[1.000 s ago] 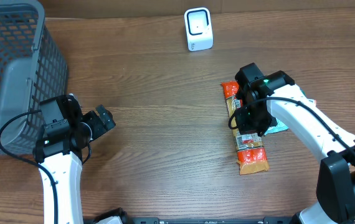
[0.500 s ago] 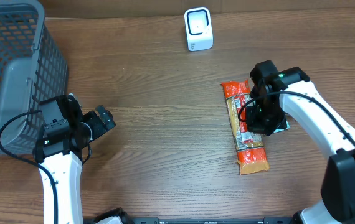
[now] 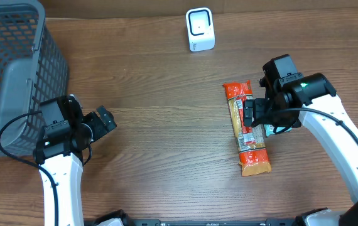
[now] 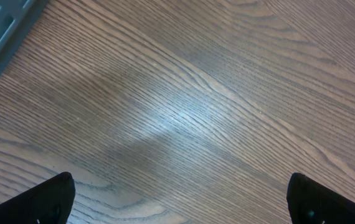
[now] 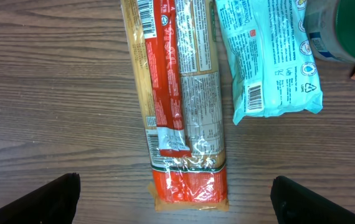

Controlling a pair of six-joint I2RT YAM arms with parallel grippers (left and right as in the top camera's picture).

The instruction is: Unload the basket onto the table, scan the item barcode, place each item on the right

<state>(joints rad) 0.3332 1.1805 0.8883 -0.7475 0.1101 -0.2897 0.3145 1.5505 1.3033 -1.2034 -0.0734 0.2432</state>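
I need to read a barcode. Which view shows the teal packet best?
Right wrist: the teal packet lies flat, barcode facing up. Overhead, the right gripper covers most of it. Left wrist shows only table and a corner of the basket.

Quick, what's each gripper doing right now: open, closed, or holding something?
Left gripper: open, holding nothing.
Right gripper: open, holding nothing, poised over the long red packet.

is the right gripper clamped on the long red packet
No, the right gripper stands wide open, and the long red packet lies flat on the table below its jaws.
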